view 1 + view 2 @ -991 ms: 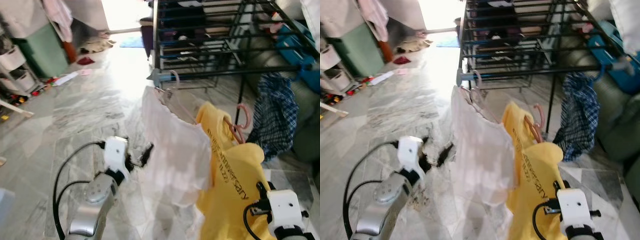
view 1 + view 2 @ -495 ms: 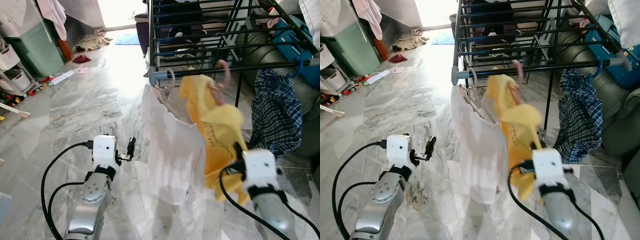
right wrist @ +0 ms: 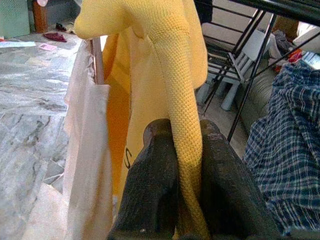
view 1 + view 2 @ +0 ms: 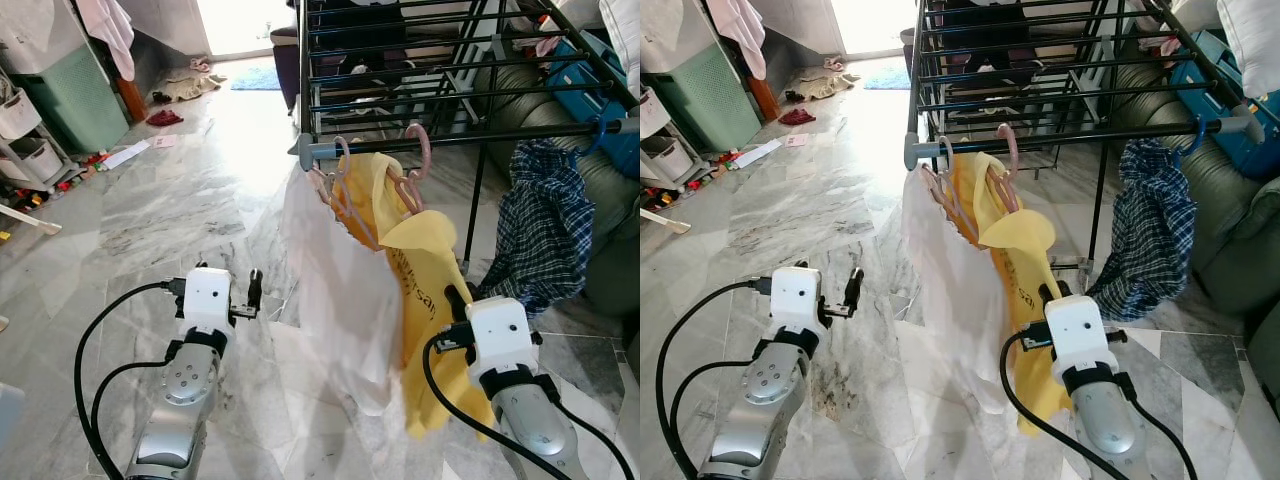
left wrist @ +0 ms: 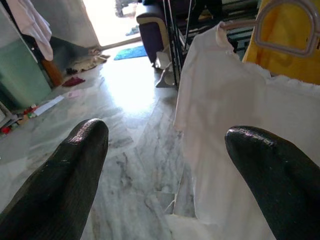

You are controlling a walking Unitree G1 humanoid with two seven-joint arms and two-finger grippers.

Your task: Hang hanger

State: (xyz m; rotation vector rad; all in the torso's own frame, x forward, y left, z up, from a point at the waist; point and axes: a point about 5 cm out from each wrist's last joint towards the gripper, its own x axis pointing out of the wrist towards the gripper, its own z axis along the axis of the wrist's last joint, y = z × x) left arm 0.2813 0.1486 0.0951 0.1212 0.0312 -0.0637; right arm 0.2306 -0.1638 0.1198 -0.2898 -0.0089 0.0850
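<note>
Right gripper clamps a fold of the yellow garment; its pink hanger sits above and ahead, hook not yet on the rack rail; left gripper, fingers apart, holds nothing, farther off.

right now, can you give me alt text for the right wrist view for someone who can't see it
The right gripper pinches a ribbed edge of the yellow shirt between its two black fingers. A white garment hangs beside the shirt over the marble floor, with a blue plaid shirt and the black drying rack on the other side.
</note>
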